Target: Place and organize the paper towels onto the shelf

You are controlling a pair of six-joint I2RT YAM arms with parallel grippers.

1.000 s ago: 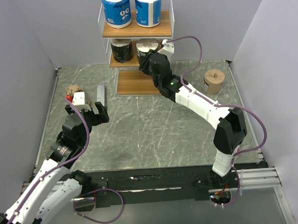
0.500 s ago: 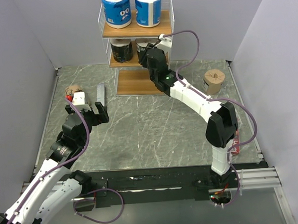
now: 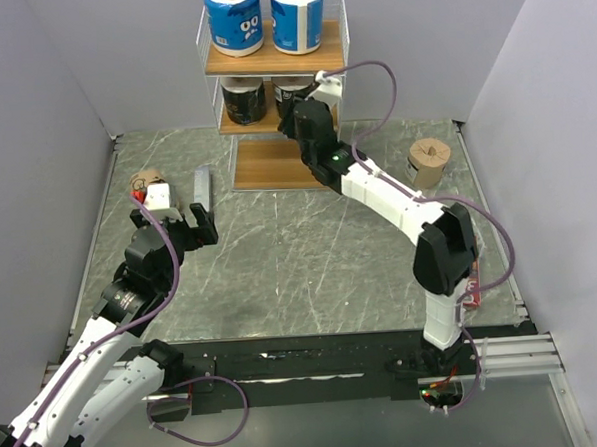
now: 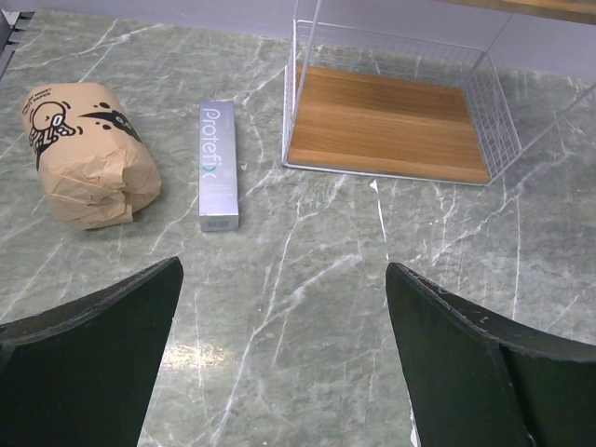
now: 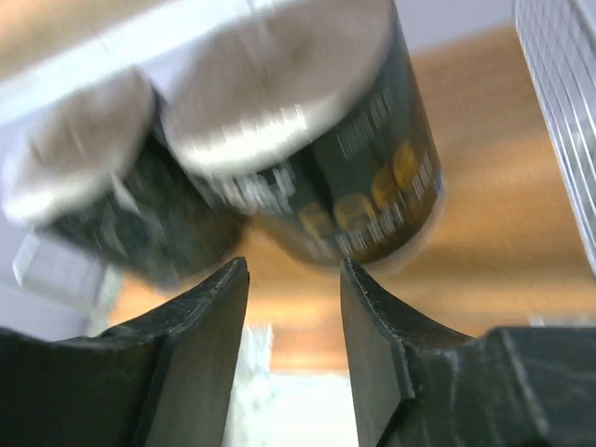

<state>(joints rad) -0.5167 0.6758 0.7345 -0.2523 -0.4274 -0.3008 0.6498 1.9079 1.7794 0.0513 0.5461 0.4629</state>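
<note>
The shelf [image 3: 275, 59] stands at the back centre. Two blue-and-white paper towels [image 3: 234, 17] [image 3: 298, 13] stand on its top tier. Two black rolls [image 3: 243, 99] [image 3: 290, 90] stand on the middle tier. My right gripper [image 3: 299, 111] is open and empty at the middle tier's front. In the right wrist view its tips [image 5: 293, 265] sit just below the right black roll [image 5: 317, 140], beside the left one [image 5: 93, 186]. One tan roll [image 3: 428, 162] stands on the table at the right. The other [image 4: 88, 154] lies at the left. My left gripper [image 4: 284, 270] is open and empty above the table.
A flat grey bar [image 4: 219, 166] lies between the left tan roll and the shelf's bare bottom board [image 4: 386, 121]. Grey walls close in the marble table [image 3: 310, 253] on both sides.
My right arm has pushed forward toward the shelf's middle tier, its gripper now closer to the right black roll. The left arm has not moved.
</note>
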